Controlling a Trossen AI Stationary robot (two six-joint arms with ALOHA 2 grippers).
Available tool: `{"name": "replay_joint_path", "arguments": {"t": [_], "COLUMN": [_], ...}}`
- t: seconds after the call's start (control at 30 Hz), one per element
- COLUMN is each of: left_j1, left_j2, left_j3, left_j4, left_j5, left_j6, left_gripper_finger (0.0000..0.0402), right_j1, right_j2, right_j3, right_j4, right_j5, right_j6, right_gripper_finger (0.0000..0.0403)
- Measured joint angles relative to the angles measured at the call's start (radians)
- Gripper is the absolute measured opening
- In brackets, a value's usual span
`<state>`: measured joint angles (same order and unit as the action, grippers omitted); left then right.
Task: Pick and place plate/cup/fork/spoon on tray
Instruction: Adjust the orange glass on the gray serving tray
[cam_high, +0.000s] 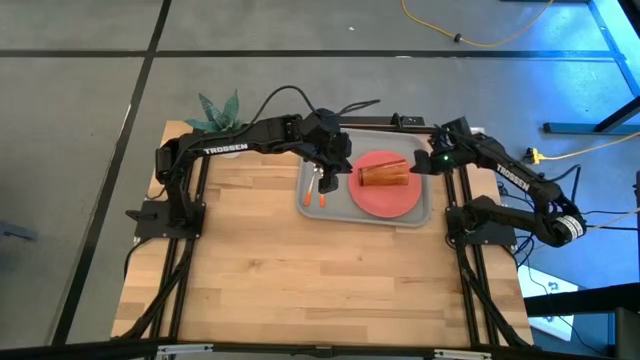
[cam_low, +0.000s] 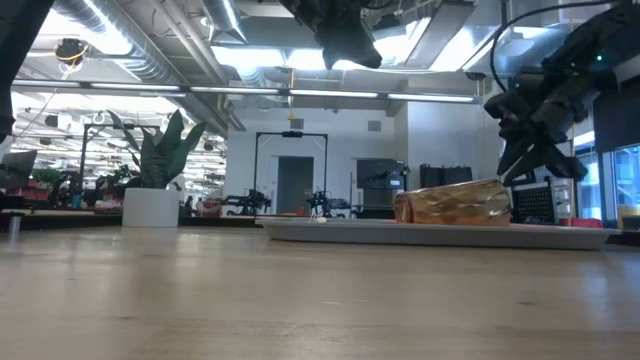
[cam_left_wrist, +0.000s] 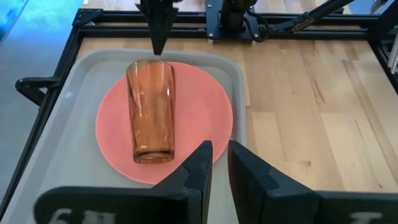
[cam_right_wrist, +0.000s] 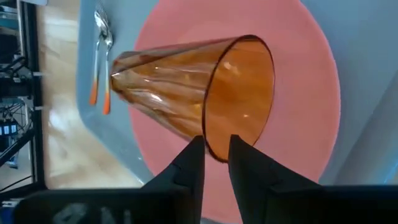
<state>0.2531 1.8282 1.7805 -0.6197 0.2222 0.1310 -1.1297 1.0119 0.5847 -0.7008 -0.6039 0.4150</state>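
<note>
Table (cam_high: 300, 260) is light wood w/ both arms reaching in from its left and right sides. Tray (cam_high: 422, 212) sits at the far middle of the table, long side across, between the two arm bases; prob put there so both arms can reach it.

Plate (cam_high: 392, 196) lies flat inside the tray, on the right-arm half, filling most of that half. Cup (cam_high: 385, 176) is on the plate but on its side, not upright, mouth toward the right arm; in the right wrist view the open rim (cam_right_wrist: 239, 93) faces the cam. A tipped cup can roll on the flat plate, so I'd judge it not yet properly set.

Fork (cam_right_wrist: 94, 59) and spoon (cam_right_wrist: 107, 65) lie side by side on the tray's bare strip on the left-arm side, just beside the plate, handles parallel, orange ends toward the table's near edge. So all four items are in the tray; task looks nearly done apart from the cup's pose.

Left gripper (cam_high: 330, 170) hangs over the cutlery strip, above it and touching nothing; fingers (cam_left_wrist: 199, 171) show only a narrow gap, nothing between. Right gripper (cam_high: 425, 162) hovers at the tray's right-arm edge, by the cup mouth, likewise near-closed and empty.

Potted plant (cam_high: 215, 112) stands at the far left corner, well apart.
</note>
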Motion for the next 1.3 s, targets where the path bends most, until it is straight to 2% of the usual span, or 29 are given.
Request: {"name": "replay_joint_path", "arguments": {"t": [0.2, 0.53, 0.73, 0.8, 0.97, 1.3], "left_j1": [0.0, 0.0, 0.0, 0.0, 0.0, 0.0], "left_j2": [0.0, 0.0, 0.0, 0.0, 0.0, 0.0], "left_j3": [0.0, 0.0, 0.0, 0.0, 0.0, 0.0], "left_j4": [0.003, 0.003, 0.003, 0.003, 0.003, 0.003], "left_j5": [0.0, 0.0, 0.0, 0.0, 0.0, 0.0], "left_j6": [0.002, 0.002, 0.002, 0.002, 0.003, 0.003], "left_gripper_finger": [0.0045, 0.0045, 0.0045, 0.0045, 0.0045, 0.0045], "right_j1": [0.0, 0.0, 0.0, 0.0, 0.0, 0.0], "right_j2": [0.0, 0.0, 0.0, 0.0, 0.002, 0.137], "right_j3": [-0.051, -0.053, -0.035, -0.009, 0.019, 0.019], "right_j4": [0.114, 0.116, 0.147, 0.164, 0.164, 0.172], "right_j5": [-0.102, -0.046, -0.075, -0.047, 0.107, 0.083], "right_j6": [0.028, 0.024, -0.001, -0.006, -0.006, -0.065], "right_gripper_finger": [0.0072, 0.0072, 0.0072, 0.0072, 0.0072, 0.0072]}}
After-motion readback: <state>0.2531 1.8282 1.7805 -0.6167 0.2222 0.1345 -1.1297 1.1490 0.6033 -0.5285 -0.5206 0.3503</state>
